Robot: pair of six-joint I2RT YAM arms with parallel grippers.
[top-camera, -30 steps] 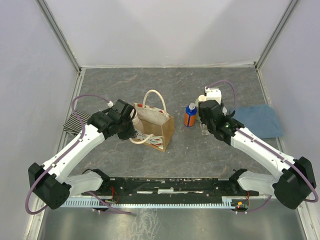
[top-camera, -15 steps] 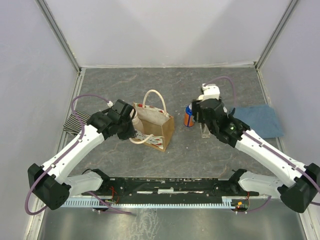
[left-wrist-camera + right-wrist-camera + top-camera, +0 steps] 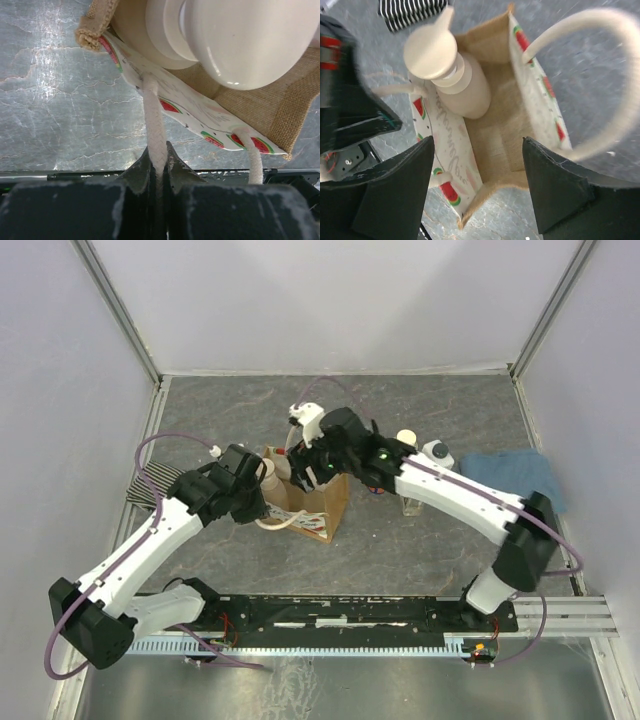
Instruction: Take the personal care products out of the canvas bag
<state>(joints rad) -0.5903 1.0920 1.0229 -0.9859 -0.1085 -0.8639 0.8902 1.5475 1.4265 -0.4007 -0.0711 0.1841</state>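
At the near side of the bag, your left gripper [image 3: 157, 162] was clamped shut on the near cream loop handle [image 3: 154, 115], with the rope pinched between its jaws. The canvas bag [image 3: 325, 502] stood upright on the grey table [image 3: 400, 550], left of centre. Its mouth faced up and its long axis ran left to right, a little skewed.

Inside it, at the left end, the tan pump bottle [image 3: 465, 87] stood with its long axis close to upright and its pump head on top. It leaned against the left wall. Its nozzle pointed left, roughly toward the black-and-white striped cloth [image 3: 150, 485] lying on the table left of the bag.

Your right gripper [image 3: 477, 145] hung over the open mouth with its jaws wide apart, holding nothing. The far handle [image 3: 605, 60] arched up on its far side, and the printed walls flanked the bottle closely.

Farther right, past the right arm, a cream-capped bottle [image 3: 406, 438] and a white bottle [image 3: 437, 452] stood on the table, apart from the bag. The folded blue cloth [image 3: 520, 480] lay at the right edge.
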